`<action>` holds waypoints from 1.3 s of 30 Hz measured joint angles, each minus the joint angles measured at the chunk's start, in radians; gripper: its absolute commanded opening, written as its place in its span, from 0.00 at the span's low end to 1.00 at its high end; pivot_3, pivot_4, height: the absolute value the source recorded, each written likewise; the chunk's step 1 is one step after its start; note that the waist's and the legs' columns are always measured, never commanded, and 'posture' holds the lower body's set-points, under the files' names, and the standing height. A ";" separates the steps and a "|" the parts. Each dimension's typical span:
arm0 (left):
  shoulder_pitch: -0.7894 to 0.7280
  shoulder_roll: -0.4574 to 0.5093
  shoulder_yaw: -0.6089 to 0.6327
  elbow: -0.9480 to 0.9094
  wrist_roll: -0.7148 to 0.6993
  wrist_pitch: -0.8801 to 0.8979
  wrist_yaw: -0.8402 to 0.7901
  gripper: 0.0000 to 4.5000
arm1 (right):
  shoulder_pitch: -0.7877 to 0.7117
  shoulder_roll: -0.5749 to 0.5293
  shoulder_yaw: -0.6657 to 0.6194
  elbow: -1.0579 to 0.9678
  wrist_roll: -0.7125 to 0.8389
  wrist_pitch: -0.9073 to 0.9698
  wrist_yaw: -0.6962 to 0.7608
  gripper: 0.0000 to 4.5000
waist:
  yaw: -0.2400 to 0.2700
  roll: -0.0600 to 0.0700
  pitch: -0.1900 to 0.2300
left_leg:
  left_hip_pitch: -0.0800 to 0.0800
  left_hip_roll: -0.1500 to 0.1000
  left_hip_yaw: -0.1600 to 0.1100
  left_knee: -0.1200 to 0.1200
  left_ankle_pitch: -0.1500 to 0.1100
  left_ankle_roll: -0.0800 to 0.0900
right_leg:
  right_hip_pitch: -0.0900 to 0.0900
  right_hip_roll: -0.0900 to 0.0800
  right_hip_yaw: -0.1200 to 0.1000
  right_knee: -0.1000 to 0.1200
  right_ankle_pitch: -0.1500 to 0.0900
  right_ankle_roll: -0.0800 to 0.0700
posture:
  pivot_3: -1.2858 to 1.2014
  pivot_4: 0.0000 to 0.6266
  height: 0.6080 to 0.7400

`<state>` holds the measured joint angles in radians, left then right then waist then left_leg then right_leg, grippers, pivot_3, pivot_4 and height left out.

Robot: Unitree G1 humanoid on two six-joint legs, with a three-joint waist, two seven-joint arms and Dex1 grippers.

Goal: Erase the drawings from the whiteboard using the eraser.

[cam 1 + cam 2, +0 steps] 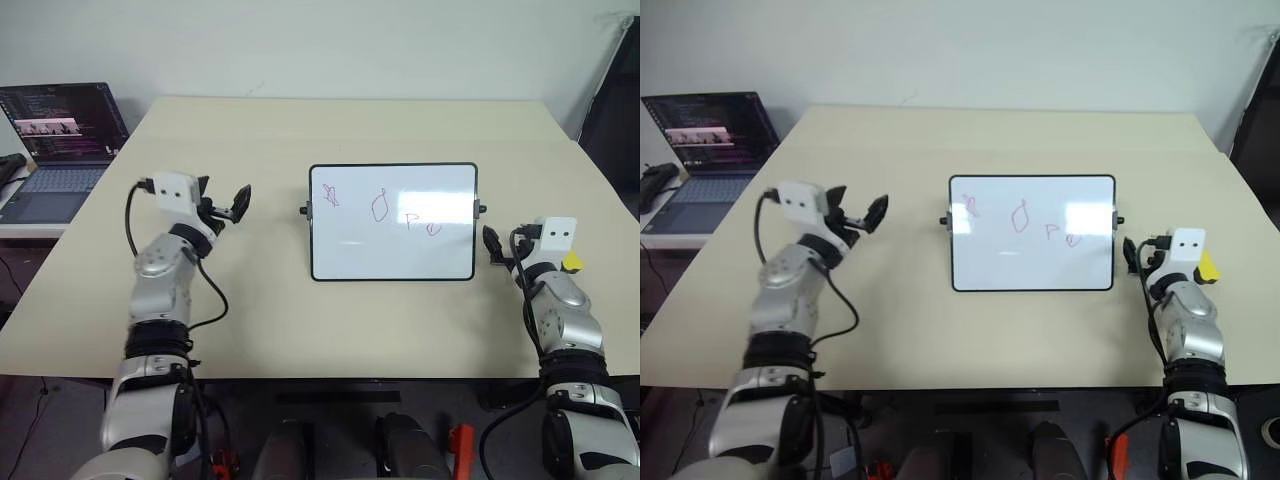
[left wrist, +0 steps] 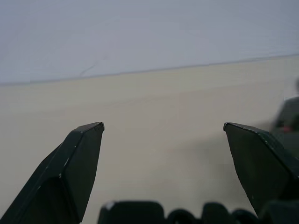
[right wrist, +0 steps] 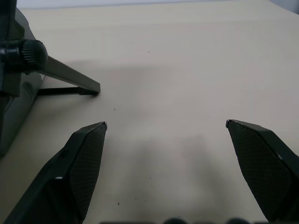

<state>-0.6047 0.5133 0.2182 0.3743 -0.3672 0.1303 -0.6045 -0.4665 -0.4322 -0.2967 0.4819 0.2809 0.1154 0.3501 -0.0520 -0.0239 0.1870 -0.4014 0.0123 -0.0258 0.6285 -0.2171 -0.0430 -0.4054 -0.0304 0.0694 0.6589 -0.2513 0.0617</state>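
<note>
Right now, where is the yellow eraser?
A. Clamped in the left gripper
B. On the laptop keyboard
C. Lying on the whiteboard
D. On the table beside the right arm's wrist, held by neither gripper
D. The eraser lies on the table just outside the right wrist, and the right gripper and the left gripper both stand open with nothing between their fingers; the whiteboard carries only the drawings.

I see even, bright, diffuse room light. Glare patches sit on the whiteboard (image 1: 393,222), washing out its right side. Soft shadows lie on the table (image 3: 187,70) beneath my right gripper (image 3: 166,126). The left wrist view looks hazy, its far edge blurred.
</note>
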 measured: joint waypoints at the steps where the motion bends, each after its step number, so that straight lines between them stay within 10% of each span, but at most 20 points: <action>1: 0.015 0.028 -0.004 -0.053 -0.034 0.054 -0.048 1.00 | 0.012 -0.007 -0.002 -0.015 0.015 0.010 0.016 1.00 | -0.003 0.000 0.000 | 0.000 0.000 0.000 0.000 0.000 0.000 | 0.000 0.000 0.000 0.000 0.000 0.000 | 0.52 0.24 1.00; 10: 0.053 0.147 -0.192 -0.510 -0.318 0.512 -0.392 1.00 | 0.049 -0.168 -0.078 -0.098 0.084 0.160 0.105 1.00 | 0.006 0.000 0.000 | 0.001 0.000 0.000 0.001 0.000 0.000 | 0.001 0.000 0.000 0.001 0.000 0.000 | 0.52 0.24 1.00; 25: -0.181 -0.265 -0.612 -0.210 -0.023 0.343 -0.496 1.00 | -0.031 -0.313 -0.067 0.168 0.051 0.189 0.227 1.00 | -0.010 0.000 0.000 | 0.002 0.000 0.002 0.001 0.000 0.000 | 0.001 0.002 0.003 -0.001 0.000 0.000 | 0.52 0.24 1.00; 39: -0.154 -0.270 -0.615 -0.243 0.002 0.370 -0.497 1.00 | -0.155 -0.333 -0.016 0.465 -0.032 0.089 0.303 0.91 | -0.008 0.000 0.000 | 0.001 0.000 0.001 0.001 0.000 0.000 | 0.001 0.002 0.003 -0.001 0.000 0.000 | 0.52 0.24 1.00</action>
<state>-0.7583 0.2438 -0.3969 0.1309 -0.3651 0.5008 -1.1013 -0.6217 -0.7652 -0.3125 0.9468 0.2489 0.2045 0.6533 -0.0601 -0.0236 0.1871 -0.4001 0.0122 -0.0244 0.6298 -0.2173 -0.0429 -0.4047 -0.0286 0.0724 0.6583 -0.2517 0.0617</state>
